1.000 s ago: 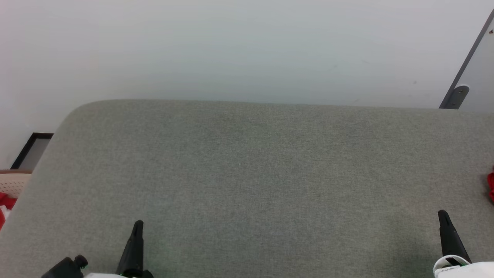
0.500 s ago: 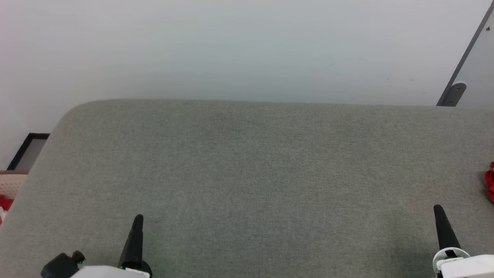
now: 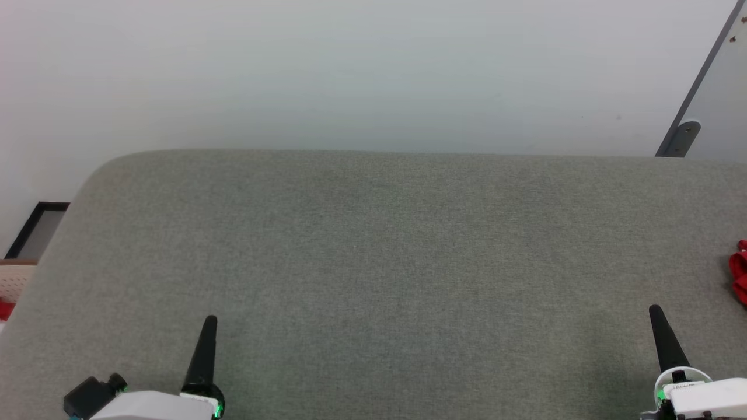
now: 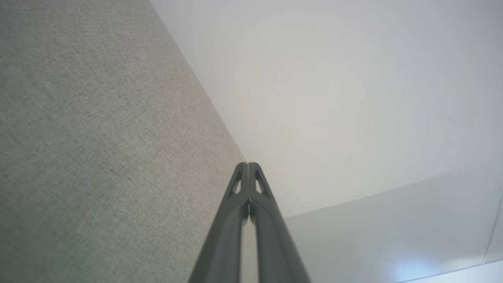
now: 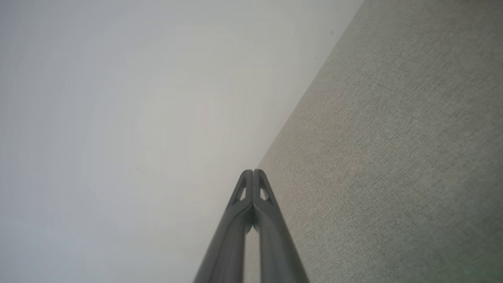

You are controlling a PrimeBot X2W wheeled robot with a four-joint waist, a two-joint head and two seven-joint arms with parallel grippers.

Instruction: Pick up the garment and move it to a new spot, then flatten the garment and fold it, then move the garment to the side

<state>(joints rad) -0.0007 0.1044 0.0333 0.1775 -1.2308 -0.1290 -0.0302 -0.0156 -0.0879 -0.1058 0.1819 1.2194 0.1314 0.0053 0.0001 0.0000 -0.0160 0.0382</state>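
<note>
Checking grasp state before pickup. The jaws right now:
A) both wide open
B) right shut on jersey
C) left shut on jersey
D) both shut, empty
D: both wrist views show the jaws pressed together with nothing between them; the jersey lies on the pad, apart from them, at the head view's right edge.

At the right edge the garment (image 3: 740,279) was cut off, just a red scrap showing; a pale perforated object (image 3: 16,281) was cropped at the left edge.
</note>
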